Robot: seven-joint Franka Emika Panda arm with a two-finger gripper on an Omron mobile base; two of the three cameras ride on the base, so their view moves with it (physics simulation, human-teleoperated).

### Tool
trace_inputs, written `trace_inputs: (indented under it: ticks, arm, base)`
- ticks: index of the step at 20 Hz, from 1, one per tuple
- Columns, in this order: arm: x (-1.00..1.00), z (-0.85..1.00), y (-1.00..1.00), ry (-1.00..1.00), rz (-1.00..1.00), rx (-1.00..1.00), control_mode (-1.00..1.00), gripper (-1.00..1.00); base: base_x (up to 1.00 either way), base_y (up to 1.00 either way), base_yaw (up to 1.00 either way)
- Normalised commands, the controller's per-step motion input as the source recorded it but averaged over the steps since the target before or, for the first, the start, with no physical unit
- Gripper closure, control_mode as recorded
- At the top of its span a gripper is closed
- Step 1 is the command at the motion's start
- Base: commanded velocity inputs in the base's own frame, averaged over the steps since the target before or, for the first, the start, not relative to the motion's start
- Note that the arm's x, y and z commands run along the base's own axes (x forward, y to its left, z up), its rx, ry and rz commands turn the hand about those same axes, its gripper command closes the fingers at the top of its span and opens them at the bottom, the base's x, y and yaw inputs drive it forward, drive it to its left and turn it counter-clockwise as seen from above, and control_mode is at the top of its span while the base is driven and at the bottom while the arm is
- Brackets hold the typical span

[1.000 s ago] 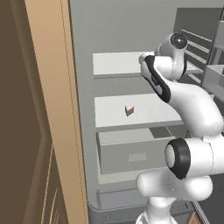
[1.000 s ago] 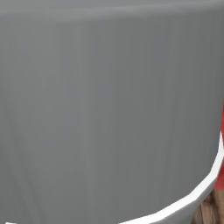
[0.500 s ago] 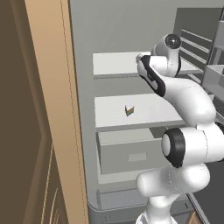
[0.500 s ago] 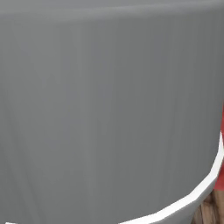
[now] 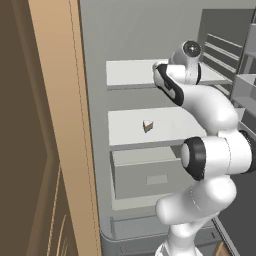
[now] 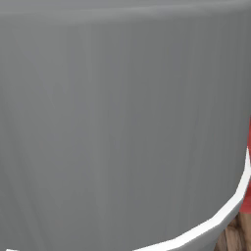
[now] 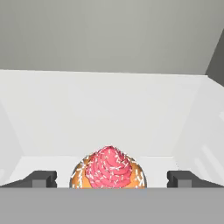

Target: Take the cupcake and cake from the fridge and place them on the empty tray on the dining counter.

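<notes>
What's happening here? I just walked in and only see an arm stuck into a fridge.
The robot arm is reaching into the open fridge at its upper shelf. In the hand view, the gripper has its jaws wide open, one on each side of the cupcake, not closed on it. The cake sits untouched on the middle shelf below, above a grey drawer.

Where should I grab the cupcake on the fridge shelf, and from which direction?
Grip the cupcake low, across its round base under the pink frosting swirl, which looks too soft and tapered to pinch. Come in slanting down from the open front of the fridge, as the hand is aimed now: the open gripper already has a fingertip on each side of it, so a short advance should likely do.
</notes>
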Motion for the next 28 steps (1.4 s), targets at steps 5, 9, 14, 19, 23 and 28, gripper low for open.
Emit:
trace_inputs:
  ticks: [5,9,14,19,23,28]
  arm:
    - [0.26,-0.07,0.00,0.00,0.00,0.00,-1.00,-1.00]
    - [0.10,-0.13,0.00,0.00,0.00,0.00,-1.00,-1.00]
    - [0.00,-0.16,0.00,0.01,0.00,0.00,-1.00,1.00]
    - [0.00,-0.02,0.00,0.00,0.00,0.00,-1.00,1.00]
    - [-0.40,0.15,0.00,-0.06,0.05,0.00,-1.00,1.00]
    - [-0.97,0.52,0.00,-0.22,0.13,0.00,-1.00,1.00]
  base:
    - [0.00,0.00,0.00]
    - [0.00,0.00,0.00]
    - [0.00,0.00,0.00]
    - [0.00,0.00,0.00]
    - [0.00,0.00,0.00]
    - [0.00,0.00,0.00]
